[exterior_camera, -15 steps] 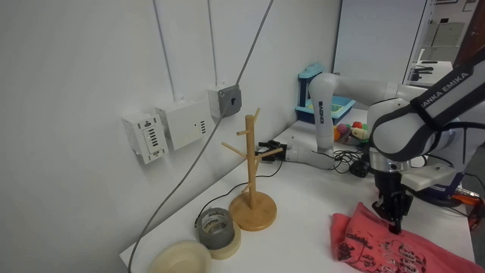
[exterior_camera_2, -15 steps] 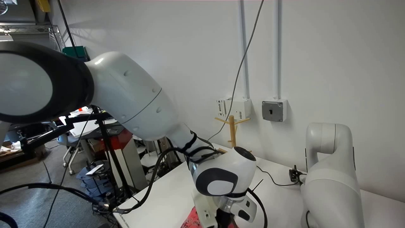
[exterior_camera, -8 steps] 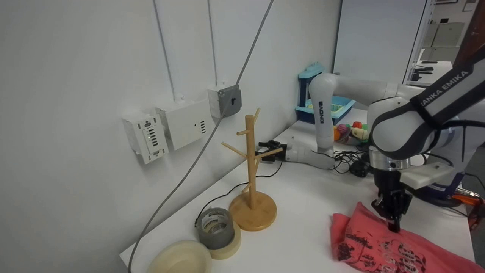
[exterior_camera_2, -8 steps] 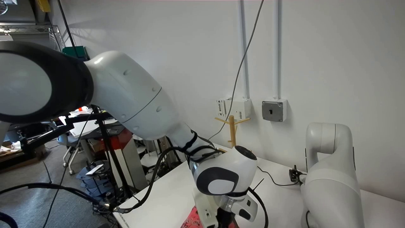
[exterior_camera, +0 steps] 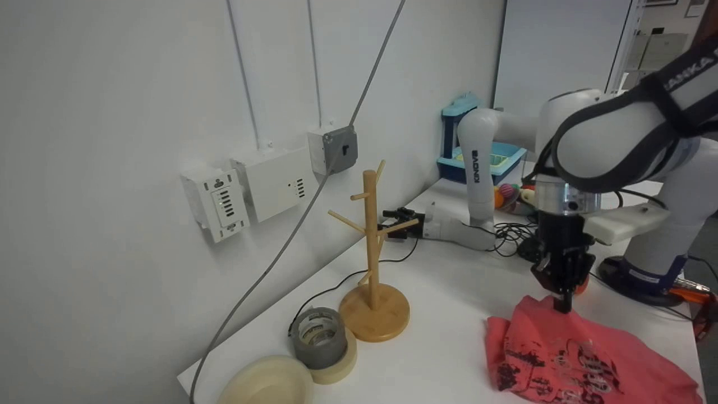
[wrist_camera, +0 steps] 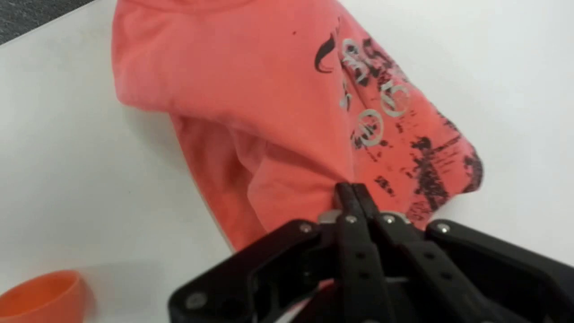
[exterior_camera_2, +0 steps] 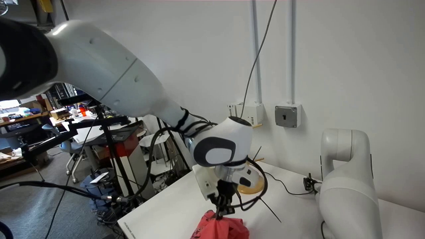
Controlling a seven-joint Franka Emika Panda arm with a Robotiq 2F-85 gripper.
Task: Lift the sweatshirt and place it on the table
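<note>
Sweatshirt (exterior_camera: 586, 356) clamped in jaws, pinched part tented up, bulk resting on surface (exterior_camera: 449, 325). Grasp done; lift judged barely begun. Full raising, placing left to be done.

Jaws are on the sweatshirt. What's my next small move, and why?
I'd probably ease straight up a little. In the wrist view the jaws look shut, with creases in the sweatshirt running to them; in both exterior views the cloth peaks beneath them, while much of it spreads across the table. Going straight up should also avoid the orange cup-like object nearby.
</note>
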